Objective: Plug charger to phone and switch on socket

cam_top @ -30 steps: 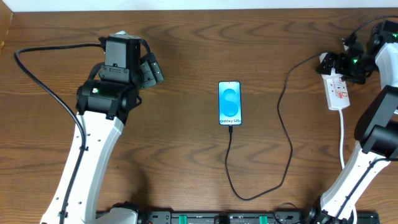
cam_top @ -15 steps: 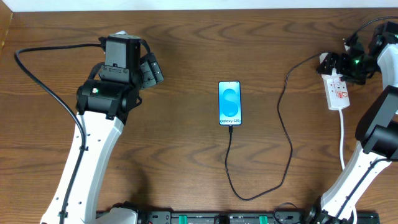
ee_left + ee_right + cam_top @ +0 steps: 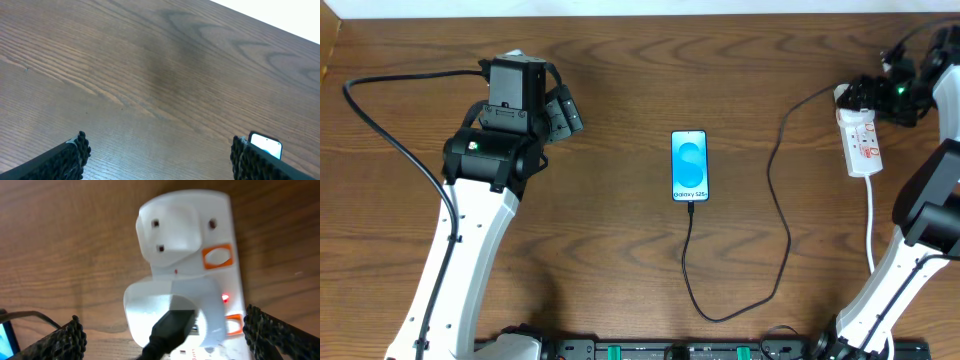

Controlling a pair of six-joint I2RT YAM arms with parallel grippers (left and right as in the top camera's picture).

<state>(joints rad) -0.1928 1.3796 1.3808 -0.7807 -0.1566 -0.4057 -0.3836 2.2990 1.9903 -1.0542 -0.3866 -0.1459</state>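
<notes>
Tabletop: brown wood grain under both arms, white wall strip at the far edge.
Phone: the phone lies face up mid-tabletop with its blue screen lit, well apart from both arms.
Charger: the charger meets the phone's lower edge, loops toward the near edge, then climbs right to its adapter, which is seated in the socket.
Socket: the socket lies at far right. A red lamp glows beside the adapter, so the switch looks on.
Right pincer: the right pincer is spread wide either side of the adapter end, gripping nothing.
Left pincer: the left pincer is open and empty over bare wood.
Risk: a second press could switch the power off. A jaw snagging the black lead could unseat the adapter or drag the light strip.
In the way: the white cord trails beside the right arm, and an unused orange switch sits close by.
</notes>
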